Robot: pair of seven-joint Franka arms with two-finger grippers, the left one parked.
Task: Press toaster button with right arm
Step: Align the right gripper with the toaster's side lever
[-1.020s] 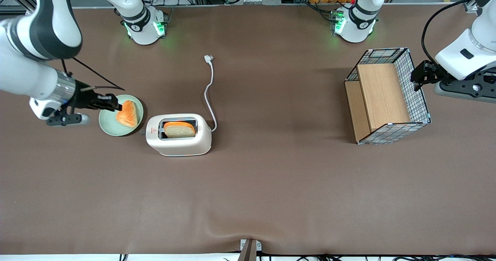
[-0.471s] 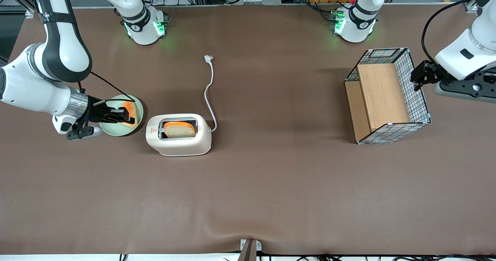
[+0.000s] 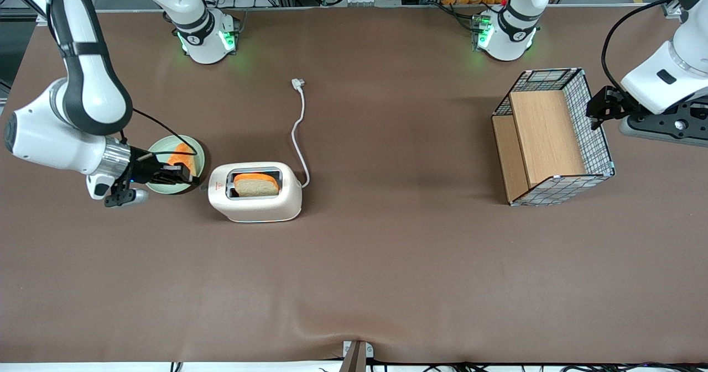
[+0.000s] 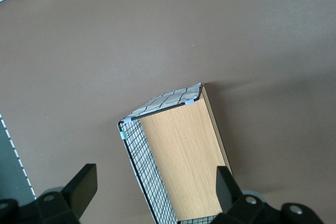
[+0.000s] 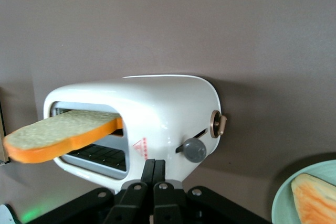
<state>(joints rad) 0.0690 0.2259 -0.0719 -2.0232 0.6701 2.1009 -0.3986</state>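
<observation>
The cream-white toaster stands on the brown table with a bread slice upright in its slot. In the right wrist view the toaster shows its narrow end, with the grey lever knob and a small round dial beside it. My right gripper is shut and empty, level with the toaster's narrow end and a short gap from it, above the edge of the green plate. Its black fingers are pressed together, just short of the knob.
A green plate with an orange-crusted bread slice lies under the gripper's wrist. The white power cord runs from the toaster away from the front camera. A wire basket with a wooden insert stands toward the parked arm's end.
The right arm has swung nearer to the front camera and toward the toaster, passing over the plate. Its gripper tip now sits close to the toaster's narrow end.
</observation>
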